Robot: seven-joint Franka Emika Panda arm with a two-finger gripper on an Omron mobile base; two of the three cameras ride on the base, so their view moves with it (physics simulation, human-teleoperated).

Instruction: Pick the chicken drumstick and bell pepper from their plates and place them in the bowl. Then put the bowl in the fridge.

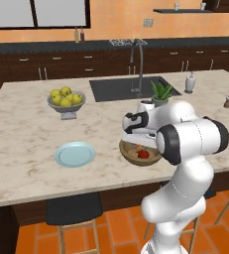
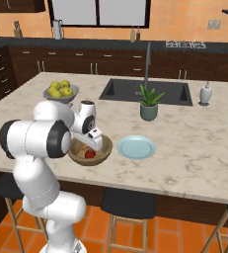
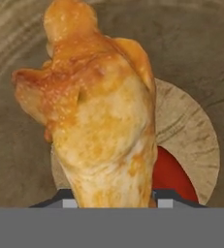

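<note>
From the left base view the hand (image 1: 138,141) hangs low over the bowl (image 1: 131,155), which sits on the bench (image 1: 27,134) near its front edge; the bell pepper (image 1: 143,154) already lies red inside the bowl, and one pale-blue plate (image 1: 75,154) lies bare to the bowl's left, with the grey fruit bowl (image 1: 66,101) further back. From the right base view the same hand (image 2: 93,140) points down into the bowl (image 2: 101,150), the bell pepper (image 2: 90,153) just under it, and a second bare plate (image 2: 136,147) lies just beside the bowl on the other side, before a potted plant (image 2: 148,104). In the hand view the chicken drumstick (image 3: 101,116) rises from between the two fingers — the hand is clamped on it, holding it above the wooden floor of the bowl (image 3: 196,58), with a sliver of bell pepper (image 3: 174,177) beside it. By my judgement the step in hand is placing the drumstick, the last of the two foods to go in. The next move calls for parting the fingers so it drops next to the pepper, then lifting clear — and after that gripping the bowl's thick rim to carry it to the fridge.
</note>
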